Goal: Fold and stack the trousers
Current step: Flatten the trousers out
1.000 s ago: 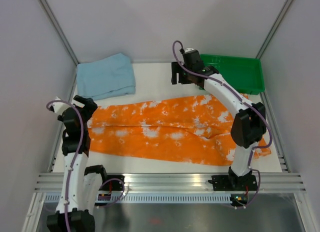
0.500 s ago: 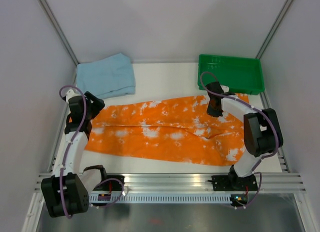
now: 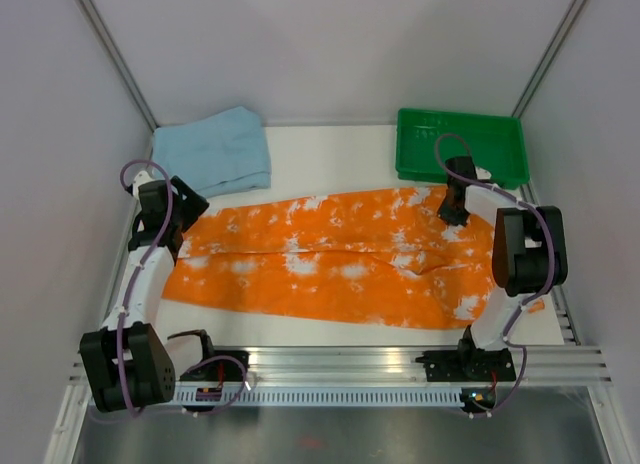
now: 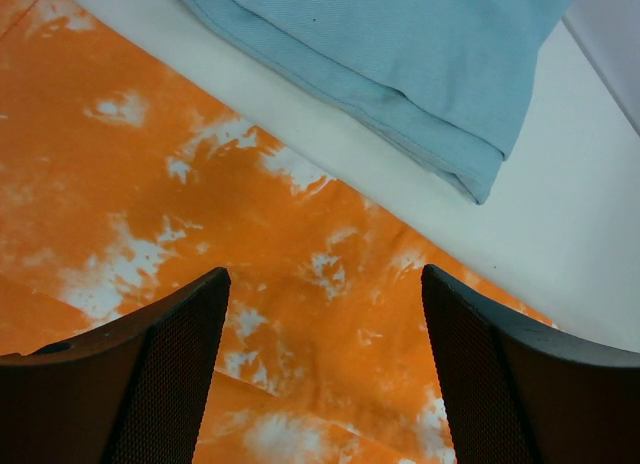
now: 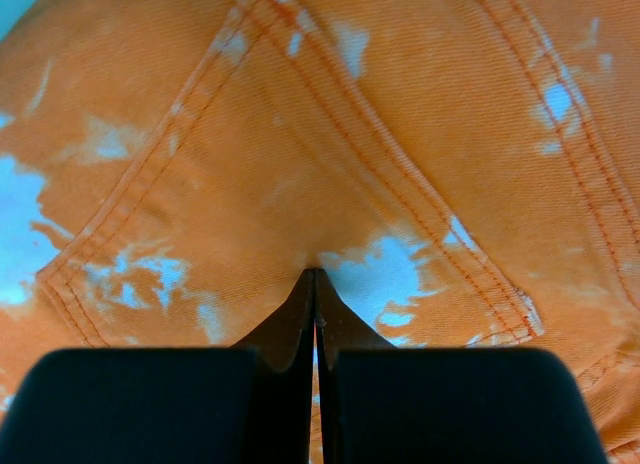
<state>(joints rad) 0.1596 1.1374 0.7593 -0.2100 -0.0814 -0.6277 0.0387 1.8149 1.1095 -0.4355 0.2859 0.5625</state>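
Note:
The trousers lie spread flat across the table, bright orange with white blotches. My right gripper is down on their far right end, next to the green tray. In the right wrist view, the right gripper is shut, and the trousers lie flat under its tips beside a stitched pocket seam. My left gripper hovers over the trousers' far left corner. In the left wrist view, the left gripper is open above the trousers, with nothing between its fingers.
A folded light blue cloth lies at the back left, just beyond the trousers' edge; in the left wrist view this blue cloth is close ahead. A green tray stands at the back right. Grey walls close in on both sides.
My right gripper came from beside the tray down onto the trousers' right end and shut. My left arm came lower over the trousers' left corner, still open.

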